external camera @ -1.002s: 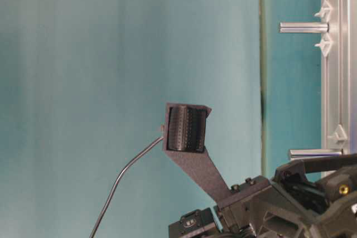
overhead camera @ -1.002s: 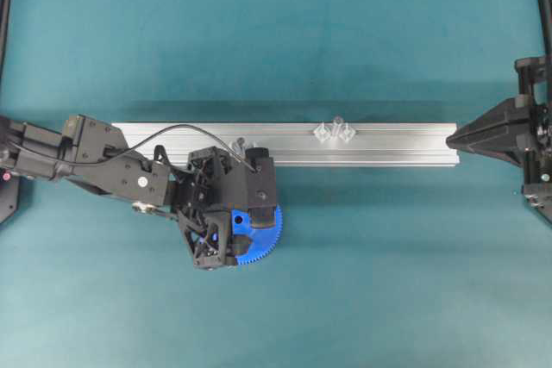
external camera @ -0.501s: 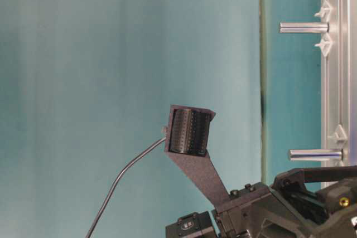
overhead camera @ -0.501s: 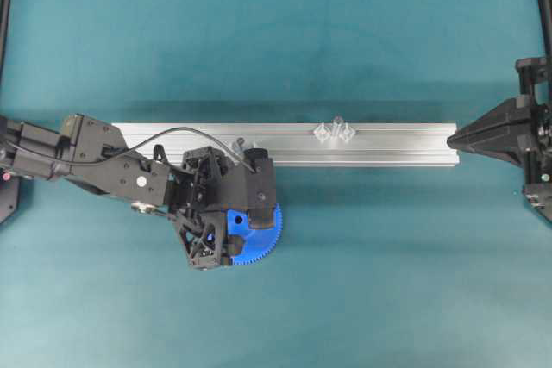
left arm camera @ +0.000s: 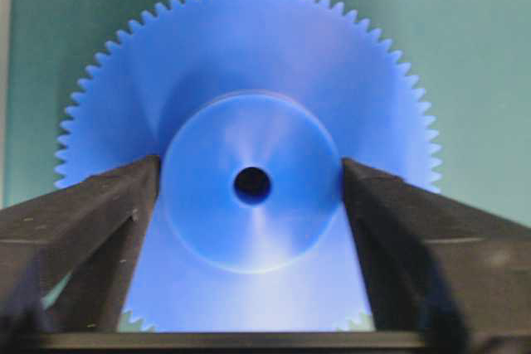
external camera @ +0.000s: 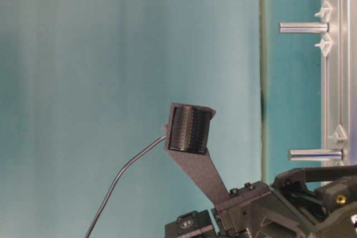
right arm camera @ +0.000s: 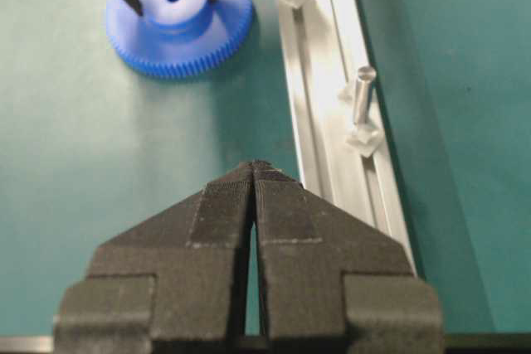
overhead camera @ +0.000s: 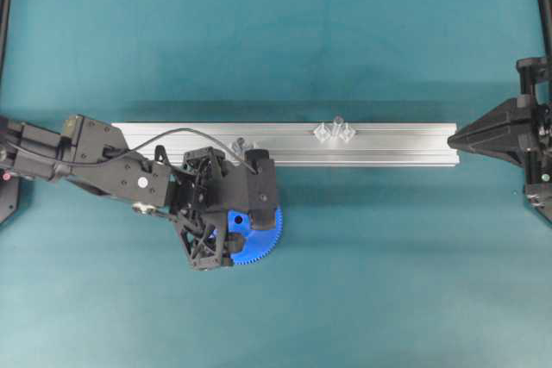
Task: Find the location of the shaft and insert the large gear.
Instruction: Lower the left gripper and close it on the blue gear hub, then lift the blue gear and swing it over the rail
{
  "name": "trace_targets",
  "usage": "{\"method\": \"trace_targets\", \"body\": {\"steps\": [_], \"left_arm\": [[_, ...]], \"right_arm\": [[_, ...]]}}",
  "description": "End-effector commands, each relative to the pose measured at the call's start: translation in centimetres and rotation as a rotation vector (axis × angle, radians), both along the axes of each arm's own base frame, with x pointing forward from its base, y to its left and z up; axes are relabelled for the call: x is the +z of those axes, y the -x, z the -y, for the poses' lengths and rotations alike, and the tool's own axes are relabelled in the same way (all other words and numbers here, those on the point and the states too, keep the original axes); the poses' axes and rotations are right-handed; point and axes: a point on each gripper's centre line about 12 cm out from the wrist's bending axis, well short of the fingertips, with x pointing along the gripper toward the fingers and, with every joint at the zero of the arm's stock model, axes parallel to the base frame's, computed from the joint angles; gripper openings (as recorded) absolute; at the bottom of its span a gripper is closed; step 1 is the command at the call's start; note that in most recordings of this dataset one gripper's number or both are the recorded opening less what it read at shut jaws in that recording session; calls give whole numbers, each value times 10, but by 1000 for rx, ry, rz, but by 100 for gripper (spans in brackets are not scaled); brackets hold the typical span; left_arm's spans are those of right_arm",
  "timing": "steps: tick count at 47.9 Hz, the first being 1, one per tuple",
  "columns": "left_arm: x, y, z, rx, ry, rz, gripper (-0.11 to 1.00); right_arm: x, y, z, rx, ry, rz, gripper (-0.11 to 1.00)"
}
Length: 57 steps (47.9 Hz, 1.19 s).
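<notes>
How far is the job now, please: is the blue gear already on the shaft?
Not yet. Done: the left gripper is placed around the hub of the large gear, which lies on the mat. In hand: gripping the hub. Left: lift it and insert it on the shaft on the rail.

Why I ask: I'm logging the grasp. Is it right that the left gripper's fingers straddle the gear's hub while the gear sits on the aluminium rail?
Not quite. The left gripper does straddle the hub of the gear, but the right wrist view shows the gear lying on the green mat, beside the rail, not on it.
</notes>
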Motion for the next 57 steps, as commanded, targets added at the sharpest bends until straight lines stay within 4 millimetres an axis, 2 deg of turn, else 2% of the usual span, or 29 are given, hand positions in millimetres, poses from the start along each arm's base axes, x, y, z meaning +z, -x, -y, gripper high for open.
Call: {"method": "trace_targets", "body": {"steps": [1,8,11,22,31,36,45,52,57], "left_arm": [[-1,1,1,3,3,-7,71],[3,-1,1,2,3,3,71],[10,-6,2,-4,5,27,71],[48,-23,4,-5,20,137,71],[78,-28,5,-5,32,214,71],[105,-33,6,-13,36,285,71],[144,-38,-5,-51,-2,388,71],[157,-47,-21,-93,-64,429,71],[154,-55,-35,-125,-118,430,71]], "right_arm": [[4,-2,0,-5,-8,14,3],[4,-2,0,-5,-8,14,3],[4,-2,0,-6,-8,12,3],[2,-1,0,-6,-8,12,3],[2,3,1,-8,-7,23,3],[3,5,2,-15,-7,31,3],[4,9,5,-34,-6,45,3],[3,10,6,-42,-4,51,3],[2,11,7,-44,-4,52,3]]}}
